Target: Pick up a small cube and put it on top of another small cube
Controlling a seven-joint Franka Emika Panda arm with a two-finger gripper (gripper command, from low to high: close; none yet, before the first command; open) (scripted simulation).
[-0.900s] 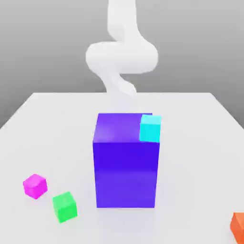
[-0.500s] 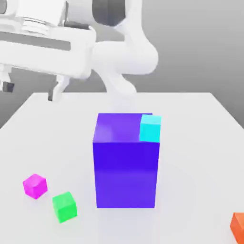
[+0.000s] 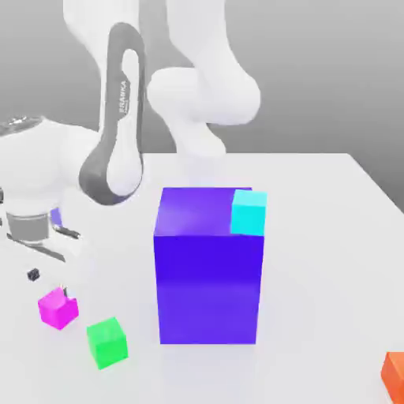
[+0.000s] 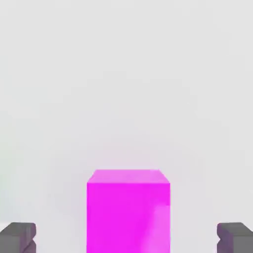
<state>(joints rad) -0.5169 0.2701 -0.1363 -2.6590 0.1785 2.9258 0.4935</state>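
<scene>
A small magenta cube (image 3: 57, 309) lies on the white table at the exterior view's left. My gripper (image 3: 50, 284) hangs just above it, open, with one dark fingertip on each side of the cube's top. In the hand view the magenta cube (image 4: 128, 210) stands between the two fingertips (image 4: 17, 237) of my gripper (image 4: 126, 238), with a clear gap on both sides. A small green cube (image 3: 106, 342) lies just to the right of the magenta one, nearer the front. A small cyan cube (image 3: 249, 211) rests on the top right corner of the tall blue block (image 3: 209, 276).
The tall blue block stands in the middle of the table (image 3: 316, 237). An orange cube (image 3: 394, 372) sits at the front right edge. A sliver of purple (image 3: 55, 216) shows behind my hand. The arm's white links rise behind the block.
The hand has come down from high at the upper left to just above the magenta cube, now pointing downward. The cubes have not moved.
</scene>
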